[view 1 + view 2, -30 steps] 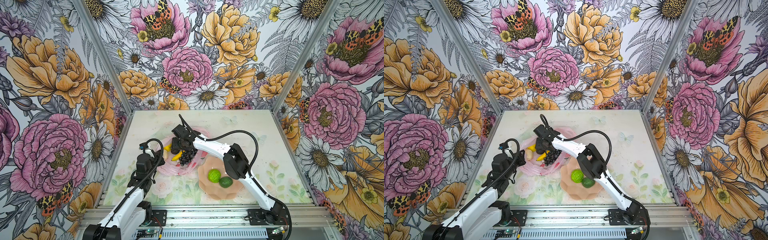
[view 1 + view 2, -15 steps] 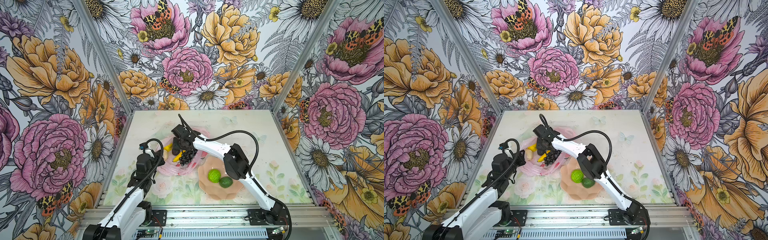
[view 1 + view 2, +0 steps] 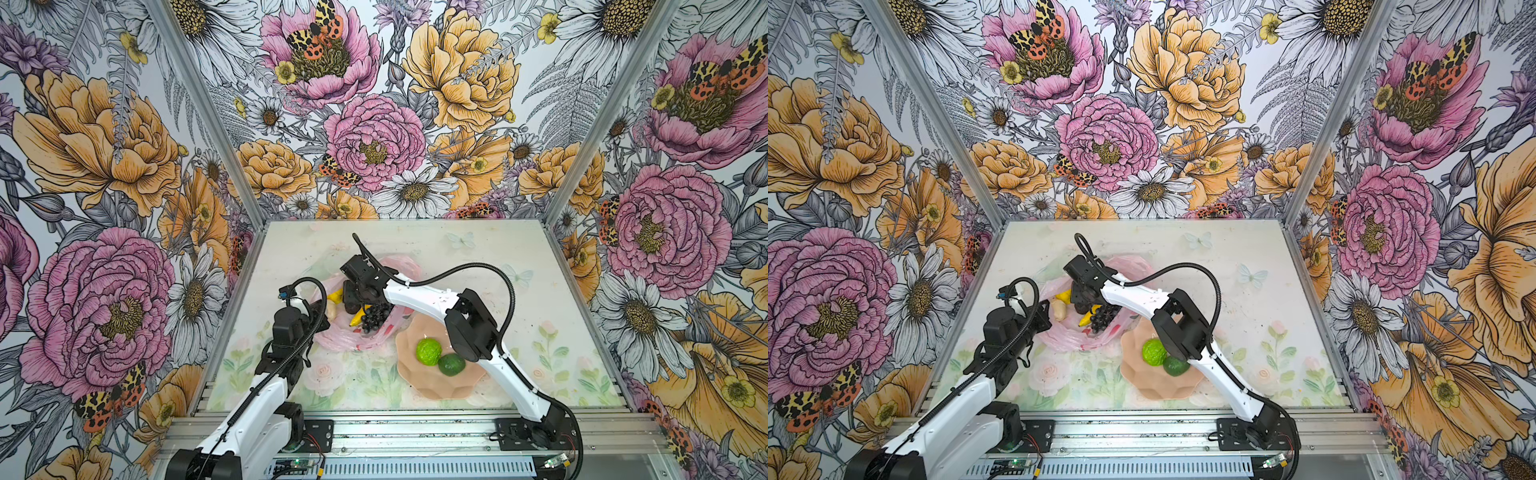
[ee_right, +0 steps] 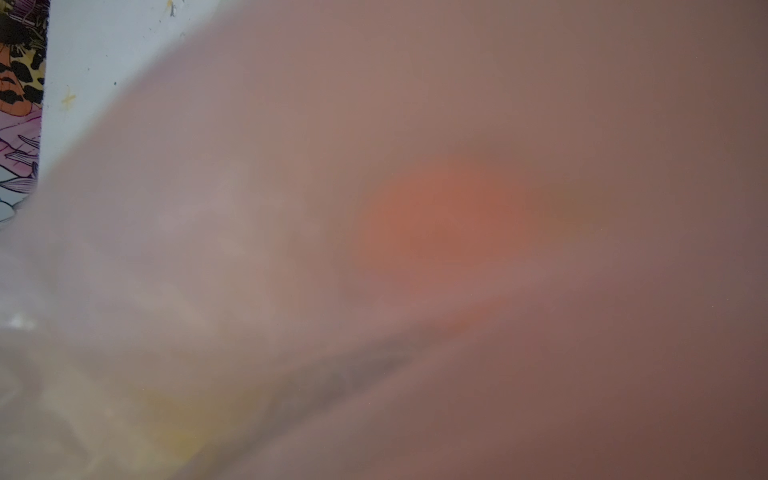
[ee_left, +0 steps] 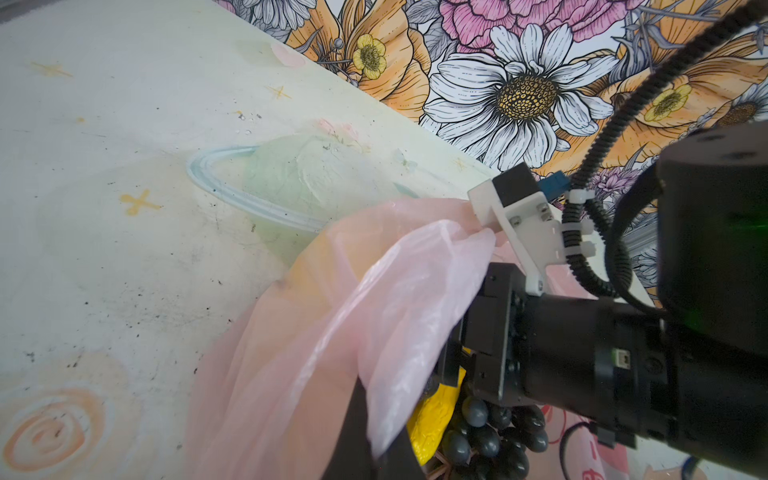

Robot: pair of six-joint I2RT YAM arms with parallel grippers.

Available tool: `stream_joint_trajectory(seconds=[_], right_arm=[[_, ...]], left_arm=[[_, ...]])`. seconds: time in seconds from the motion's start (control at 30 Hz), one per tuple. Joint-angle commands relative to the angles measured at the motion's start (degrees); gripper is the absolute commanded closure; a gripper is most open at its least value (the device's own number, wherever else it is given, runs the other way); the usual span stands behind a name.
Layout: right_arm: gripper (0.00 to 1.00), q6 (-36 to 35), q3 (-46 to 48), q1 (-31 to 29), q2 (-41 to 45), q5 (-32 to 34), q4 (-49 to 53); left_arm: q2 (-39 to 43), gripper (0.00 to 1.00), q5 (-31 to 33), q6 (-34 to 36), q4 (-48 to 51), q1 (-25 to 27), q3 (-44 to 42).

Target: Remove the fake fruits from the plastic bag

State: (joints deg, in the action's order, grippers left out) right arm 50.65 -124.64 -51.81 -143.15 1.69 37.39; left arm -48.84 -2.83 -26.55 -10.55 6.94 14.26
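Note:
The pink plastic bag (image 3: 340,340) (image 3: 1067,336) lies open on the table in both top views. In its mouth lie a yellow banana (image 3: 358,319), a dark grape bunch (image 3: 374,318), a lemon (image 3: 336,296) and a whitish lump (image 3: 331,309). My left gripper (image 3: 321,309) (image 5: 376,451) is shut on the bag's edge (image 5: 374,291), holding it up. My right gripper (image 3: 353,301) reaches into the bag beside the grapes (image 5: 490,440); pink film hides its jaws. In the right wrist view the film covers the lens, with an orange blur (image 4: 440,220) behind it.
A peach-pink scalloped plate (image 3: 432,386) stands at the front right of the bag. It holds a bumpy lime-green citrus (image 3: 429,351) and a dark green fruit (image 3: 451,364). My right arm passes over the plate's far edge. Flowered walls close in three sides.
My right gripper has shifted only slightly inside the bag's mouth. The left arm, the bag and the fruits on the plate have not visibly moved.

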Motion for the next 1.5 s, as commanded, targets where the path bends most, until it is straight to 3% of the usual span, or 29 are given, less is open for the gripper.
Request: stream_joint_trajectory(seconds=[0.0,0.47,0.73,1.13,1.47], right_arm=[[0.43,0.3,0.7,-0.4,0.6,0.4,0.7],[0.66,-1.8,0.3,-0.5,6.1,2.4,0.6],[0.68,-2.9,1.9,-1.6,9.2,3.2,0.5],[0.68,-6.4,17.2,-3.4,23.1,6.5,-1.2],[0.68,-7.3,36.9,-1.4,39.2,11.6,-1.2]], left_arm=[[1.0,1.0,0.6,1.2,-0.9,-0.6,-0.8],[1.1,1.0,0.7,1.1,-0.9,-0.6,-0.9],[1.1,1.0,0.8,1.2,-0.9,-0.5,-0.8],[0.9,1.0,0.6,1.1,-1.0,-0.6,-0.8],[0.8,1.0,0.4,1.1,-1.1,-0.6,-0.8]])
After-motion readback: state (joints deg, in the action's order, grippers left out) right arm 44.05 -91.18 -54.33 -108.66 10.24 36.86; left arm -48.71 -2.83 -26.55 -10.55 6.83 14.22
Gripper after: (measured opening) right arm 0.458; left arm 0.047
